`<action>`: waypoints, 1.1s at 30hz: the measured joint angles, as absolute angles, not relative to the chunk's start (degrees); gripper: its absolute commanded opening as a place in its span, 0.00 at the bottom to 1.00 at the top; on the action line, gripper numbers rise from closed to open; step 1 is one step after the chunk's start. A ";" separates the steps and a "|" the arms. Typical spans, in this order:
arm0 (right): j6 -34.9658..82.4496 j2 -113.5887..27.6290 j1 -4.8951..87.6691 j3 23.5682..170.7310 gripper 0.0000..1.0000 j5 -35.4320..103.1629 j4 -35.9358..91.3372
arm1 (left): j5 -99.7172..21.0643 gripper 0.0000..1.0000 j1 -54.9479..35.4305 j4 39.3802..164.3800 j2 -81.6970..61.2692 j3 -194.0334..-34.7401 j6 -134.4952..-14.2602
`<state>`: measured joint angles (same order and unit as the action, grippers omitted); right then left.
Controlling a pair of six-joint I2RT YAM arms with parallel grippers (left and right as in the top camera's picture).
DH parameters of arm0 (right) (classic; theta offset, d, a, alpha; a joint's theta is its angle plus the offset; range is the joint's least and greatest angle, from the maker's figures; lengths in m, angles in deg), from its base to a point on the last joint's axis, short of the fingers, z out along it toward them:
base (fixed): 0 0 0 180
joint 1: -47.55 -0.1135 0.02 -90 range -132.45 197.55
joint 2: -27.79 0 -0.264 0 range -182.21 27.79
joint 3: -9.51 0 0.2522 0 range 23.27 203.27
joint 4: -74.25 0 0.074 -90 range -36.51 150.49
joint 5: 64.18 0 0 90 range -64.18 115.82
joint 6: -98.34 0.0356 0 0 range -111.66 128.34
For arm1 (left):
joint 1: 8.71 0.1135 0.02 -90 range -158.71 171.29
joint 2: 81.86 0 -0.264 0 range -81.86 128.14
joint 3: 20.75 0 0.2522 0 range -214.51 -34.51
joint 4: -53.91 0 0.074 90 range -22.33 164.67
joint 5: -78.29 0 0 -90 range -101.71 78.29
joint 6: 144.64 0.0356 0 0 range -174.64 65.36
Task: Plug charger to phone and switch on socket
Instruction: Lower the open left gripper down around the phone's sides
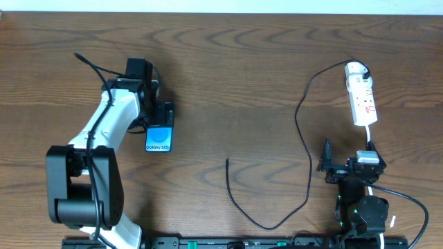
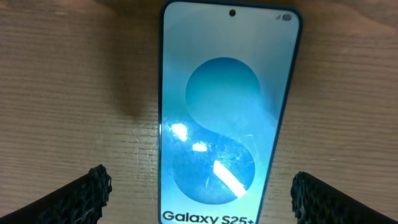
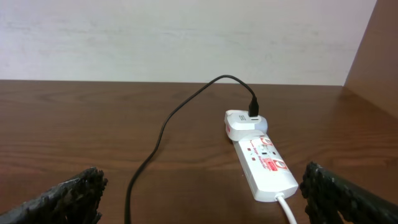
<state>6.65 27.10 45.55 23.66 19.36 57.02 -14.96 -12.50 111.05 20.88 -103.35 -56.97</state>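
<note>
The phone (image 2: pixel 224 112), reading "Galaxy S25+", lies untouched on the wooden table beneath the left gripper (image 2: pixel 202 180), whose fingers are spread wide. The right gripper (image 3: pixel 203 180) gapes equally wide, facing the socket (image 3: pixel 264 165), with the charger (image 3: pixel 163 127) plugged in at its far end.

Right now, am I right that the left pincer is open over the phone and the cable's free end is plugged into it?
Not quite: the left pincer is open over the phone, but the cable's free end lies loose on the table, apart from the phone; the overhead view shows it.
</note>
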 measured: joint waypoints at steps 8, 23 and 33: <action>6.65 27.10 45.55 23.66 0.99 19.36 57.02 | -13.64 0.95 -14.77 109.21 21.16 -103.35 -56.20; 6.65 27.10 45.55 23.66 0.99 19.36 57.02 | -12.84 0.95 -15.67 107.66 22.25 -103.35 -56.14; 6.65 27.10 45.55 23.66 0.99 19.39 57.02 | -12.40 0.95 -15.67 107.44 26.91 -103.35 -56.14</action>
<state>6.65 27.10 45.55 23.66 19.39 57.02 -12.40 -15.67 107.44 26.91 -103.35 -56.14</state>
